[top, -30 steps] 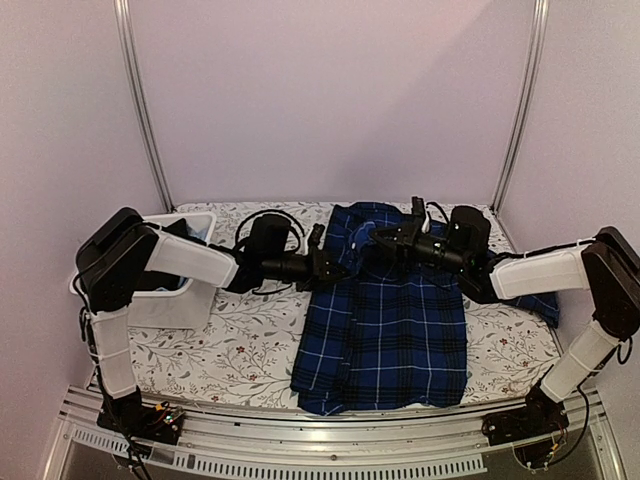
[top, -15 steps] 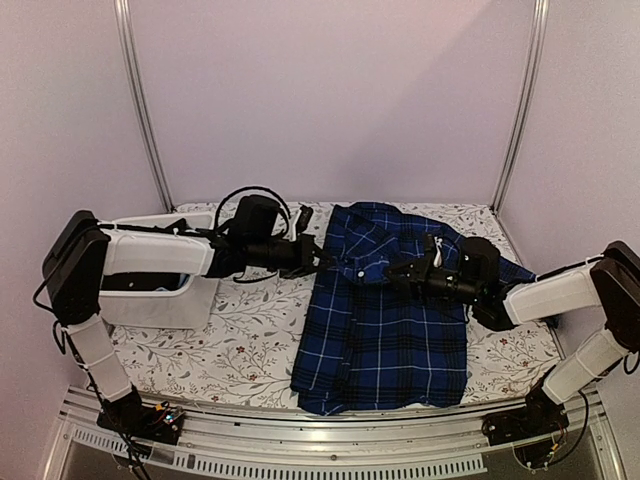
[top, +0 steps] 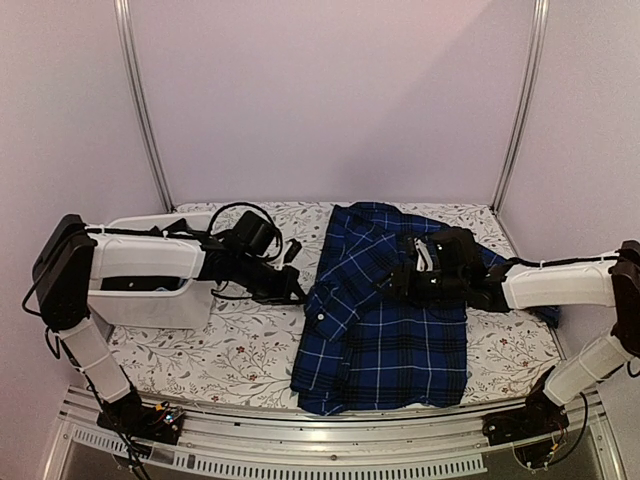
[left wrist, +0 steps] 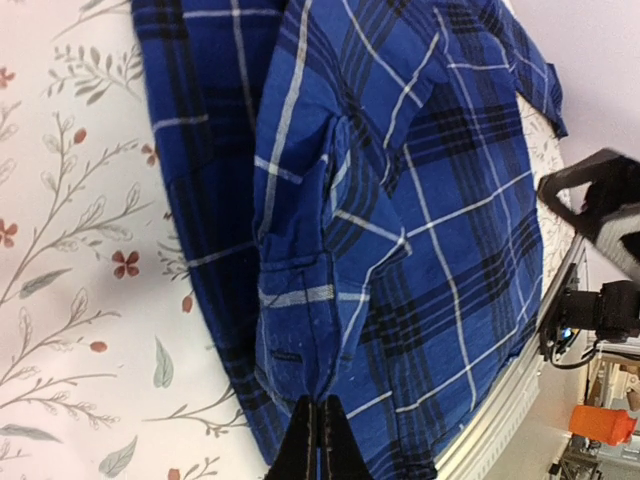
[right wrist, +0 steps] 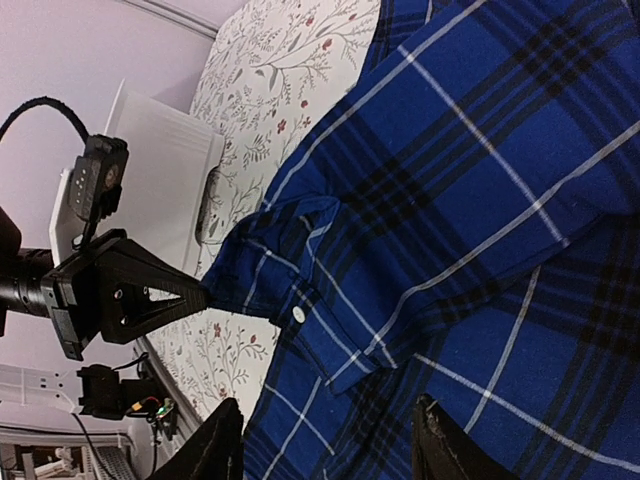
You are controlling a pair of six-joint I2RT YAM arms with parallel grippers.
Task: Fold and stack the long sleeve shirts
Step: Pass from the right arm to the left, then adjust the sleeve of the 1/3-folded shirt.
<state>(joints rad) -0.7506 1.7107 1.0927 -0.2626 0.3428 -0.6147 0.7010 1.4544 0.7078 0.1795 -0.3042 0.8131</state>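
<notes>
We see the navy plaid shirt [top: 385, 335] lying partly folded on the floral tabletop [top: 250, 350], right of centre, with its hem toward the near edge. A sleeve cuff [right wrist: 275, 285] is doubled over along the shirt's left side. The left tool [top: 298, 290] is clenched on the edge of that cuff. The right tool [top: 392, 282] hovers over the shirt's middle, fingers spread and gripping nothing. A white bin [top: 150, 300] stands at the tabletop's left, well apart from the shirt.

Soft even light, faint shadows, sharp focus.
</notes>
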